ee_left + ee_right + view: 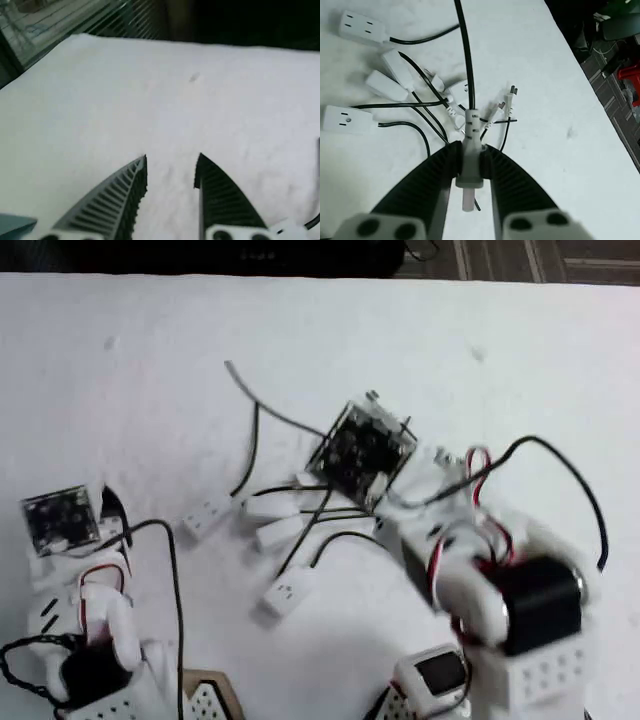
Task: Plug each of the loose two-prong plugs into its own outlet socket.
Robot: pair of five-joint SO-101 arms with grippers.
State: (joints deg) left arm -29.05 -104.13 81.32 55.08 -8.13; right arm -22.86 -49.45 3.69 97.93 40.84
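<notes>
My right gripper [470, 152] is shut on a white plug [469, 170] whose black cord [465, 55] runs away across the table. Beyond it lie several white outlet sockets: one far off [362, 27], two side by side [387, 75], and one nearer [345, 119]. Loose two-prong plugs [509, 96] lie in a tangle of black cords just past the fingertips. In the high view the sockets [207, 515] [288, 592] sit mid-table beside the right arm [520, 600]. My left gripper [171, 167] is open over bare white table, holding nothing.
The table edge [570, 55] runs close beside the plugs, with clutter on the floor beyond it. The left arm [90, 630] stands at the table's near left corner. The white tabletop [150, 390] stretches open at the far left.
</notes>
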